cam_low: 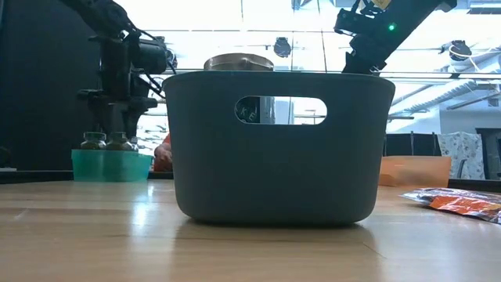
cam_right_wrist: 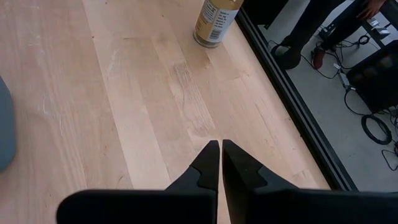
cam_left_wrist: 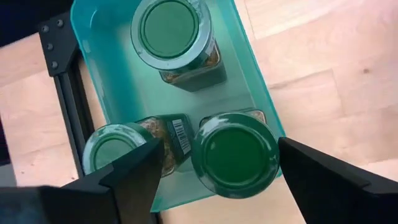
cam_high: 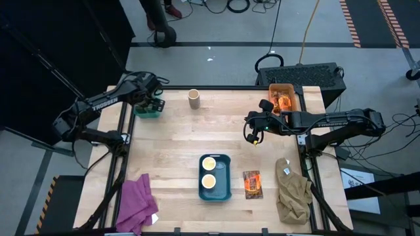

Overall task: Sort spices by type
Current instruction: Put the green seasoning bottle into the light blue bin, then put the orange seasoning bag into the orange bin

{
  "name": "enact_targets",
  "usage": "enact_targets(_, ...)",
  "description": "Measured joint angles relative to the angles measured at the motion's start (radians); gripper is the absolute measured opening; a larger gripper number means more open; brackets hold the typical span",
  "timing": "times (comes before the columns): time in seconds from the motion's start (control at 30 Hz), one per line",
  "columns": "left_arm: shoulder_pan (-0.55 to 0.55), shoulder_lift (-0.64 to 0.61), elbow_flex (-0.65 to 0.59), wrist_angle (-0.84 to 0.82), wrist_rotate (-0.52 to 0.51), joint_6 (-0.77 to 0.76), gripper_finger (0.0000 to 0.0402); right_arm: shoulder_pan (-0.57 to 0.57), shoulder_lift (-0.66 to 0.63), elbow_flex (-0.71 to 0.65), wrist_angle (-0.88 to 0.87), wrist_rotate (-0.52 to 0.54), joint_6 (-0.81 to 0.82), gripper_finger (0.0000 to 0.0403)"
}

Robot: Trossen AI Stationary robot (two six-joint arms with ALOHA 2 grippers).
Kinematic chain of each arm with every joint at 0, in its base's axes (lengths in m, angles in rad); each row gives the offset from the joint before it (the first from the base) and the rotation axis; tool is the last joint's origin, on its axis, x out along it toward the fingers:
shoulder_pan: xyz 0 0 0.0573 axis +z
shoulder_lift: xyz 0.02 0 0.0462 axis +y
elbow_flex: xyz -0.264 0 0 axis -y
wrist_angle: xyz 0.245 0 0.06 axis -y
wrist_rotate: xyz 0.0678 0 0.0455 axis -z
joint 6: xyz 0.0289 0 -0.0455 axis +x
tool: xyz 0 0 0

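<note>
Three green-lidded jars stand in a teal bin at the table's far left corner; the bin also shows in the high view. My left gripper hangs open above it, one finger on either side of the nearest green jar. My right gripper is shut and empty above bare table right of centre. One cream-topped jar stands alone on its base at the far middle. Two more stand in a dark blue-grey bin. An orange-and-black packet lies flat on the table.
An orange bin with more packets stands at the far right. A khaki cloth lies at the near right and a purple cloth at the near left. The dark bin fills the low view's middle.
</note>
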Motion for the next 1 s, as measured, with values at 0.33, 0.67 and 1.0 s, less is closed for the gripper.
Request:
enact_targets(0.33, 0.0, -0.09, 0.0, -0.001, -0.04, 0.079, 0.0317, 0.0, 0.0, 0.0, 0.0, 0.001, 0.0, 0.0)
enact_targets(0.67, -0.088, -0.211, 0.0, 0.028, -0.002, 0.081, 0.0317, 0.0, 0.0, 0.0, 0.001, 0.005, -0.001, 0.0)
enact_targets(1.0, -0.399, -0.264, 0.001, 0.217, -0.118, -0.012, 0.0317, 0.0, 0.0, 0.0, 0.007, 0.004, 0.034, 0.0)
